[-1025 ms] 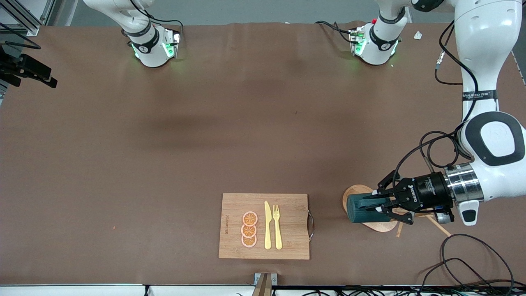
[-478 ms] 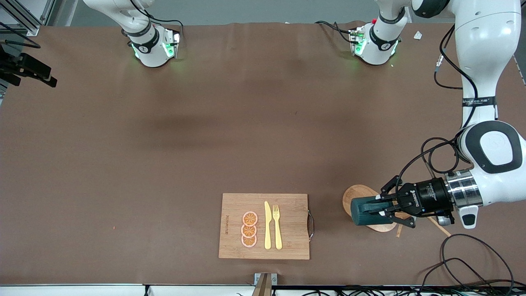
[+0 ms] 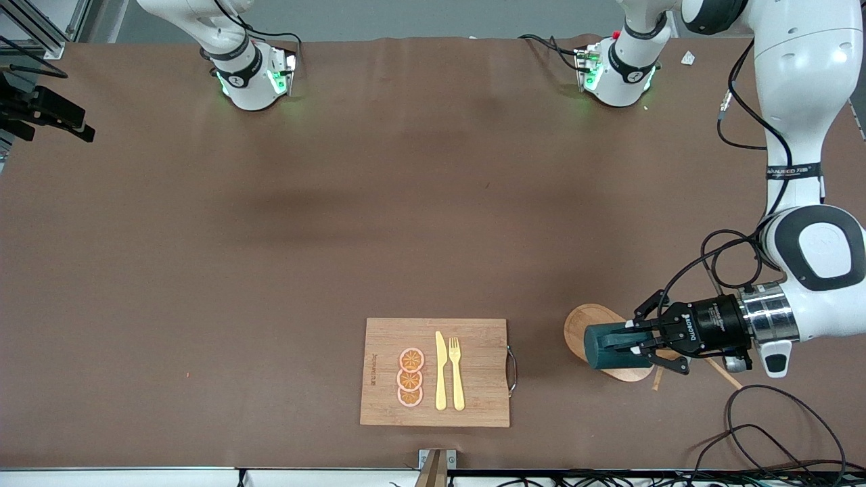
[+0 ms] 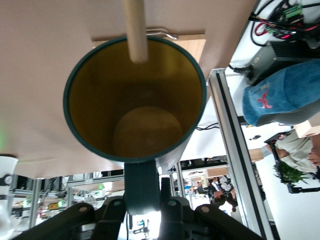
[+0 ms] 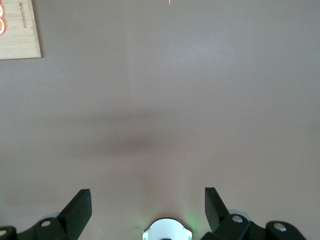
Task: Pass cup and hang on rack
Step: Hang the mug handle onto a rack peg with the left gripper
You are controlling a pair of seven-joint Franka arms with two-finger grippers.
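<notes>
The dark teal cup lies on its side in the air over the oval base of the wooden rack. My left gripper is shut on the cup's handle. The left wrist view looks into the cup's yellow-tan inside, and a rack peg crosses its rim. The left gripper shows at that view's edge, clamped on the handle. Most of the rack's post is hidden by the cup and the gripper. My right gripper waits open over bare table, holding nothing.
A wooden cutting board with orange slices, a yellow knife and a fork lies near the front edge. Black cables coil on the table by the left arm. The board's corner shows in the right wrist view.
My left gripper has carried the cup a little toward the left arm's end of the table, over the rack's base. The right gripper has not moved.
</notes>
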